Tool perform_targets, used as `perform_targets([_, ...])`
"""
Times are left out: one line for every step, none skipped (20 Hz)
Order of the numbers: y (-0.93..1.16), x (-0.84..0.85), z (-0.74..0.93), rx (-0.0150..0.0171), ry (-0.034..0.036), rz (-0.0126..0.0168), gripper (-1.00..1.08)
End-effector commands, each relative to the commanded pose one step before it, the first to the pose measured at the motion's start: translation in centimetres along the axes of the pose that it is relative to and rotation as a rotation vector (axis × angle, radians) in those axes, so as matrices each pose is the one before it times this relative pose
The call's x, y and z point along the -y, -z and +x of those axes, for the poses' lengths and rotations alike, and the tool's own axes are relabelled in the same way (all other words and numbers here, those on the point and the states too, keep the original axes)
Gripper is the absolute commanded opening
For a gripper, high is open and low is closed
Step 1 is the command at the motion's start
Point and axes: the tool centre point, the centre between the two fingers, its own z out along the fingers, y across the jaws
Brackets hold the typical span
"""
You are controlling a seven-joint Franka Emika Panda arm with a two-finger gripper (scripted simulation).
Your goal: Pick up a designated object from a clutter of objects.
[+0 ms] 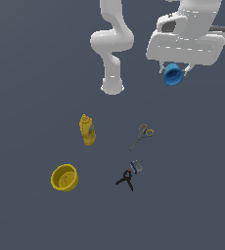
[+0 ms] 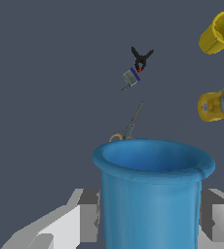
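Observation:
The small bright blue cup (image 1: 173,75) hangs in the air under the arm's white hand, at the top right of the exterior view. My gripper (image 1: 174,72) is shut on it, a finger on each side. In the wrist view the blue cup (image 2: 152,194) fills the foreground, open rim showing, between the two grey fingers (image 2: 87,216). It is lifted well clear of the grey floor. The rest of the clutter lies below on the floor.
On the floor lie a yellow bottle (image 1: 87,130), a yellow bowl (image 1: 64,177), orange-handled scissors (image 1: 142,135), a black clamp (image 1: 126,179) and a small grey item (image 1: 137,166). The arm's white base (image 1: 112,85) stands behind them.

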Motion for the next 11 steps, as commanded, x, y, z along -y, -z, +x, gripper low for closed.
perform_targets([1.328, 1.331, -0.764, 0.00076, -0.00143, 0.00105, -1.0])
perform_targets([0.389, 0.437, -0.221, 0.0, 0.0, 0.0, -1.0])
perform_targets([0.353, 0.353, -0.176, 0.00018, -0.00016, 0.00065, -1.0])
perform_targets([0.289, 0.332, -0.156, 0.0, 0.0, 0.0, -1.0])
perform_targets([0.242, 0.28, -0.125, 0.0, 0.0, 0.0, -1.0])
perform_targets([0.213, 0.195, -0.084, 0.0001, -0.00031, 0.00061, -1.0])
perform_targets([0.155, 0.184, -0.074, 0.0, 0.0, 0.0, -1.0])
perform_targets([0.117, 0.14, -0.053, 0.0, 0.0, 0.0, -1.0])
perform_targets([0.081, 0.098, -0.036, 0.0, 0.0, 0.0, -1.0])
perform_targets([0.047, 0.058, -0.02, 0.0, 0.0, 0.0, -1.0])
perform_targets([0.016, 0.019, -0.007, 0.0, 0.0, 0.0, -1.0])
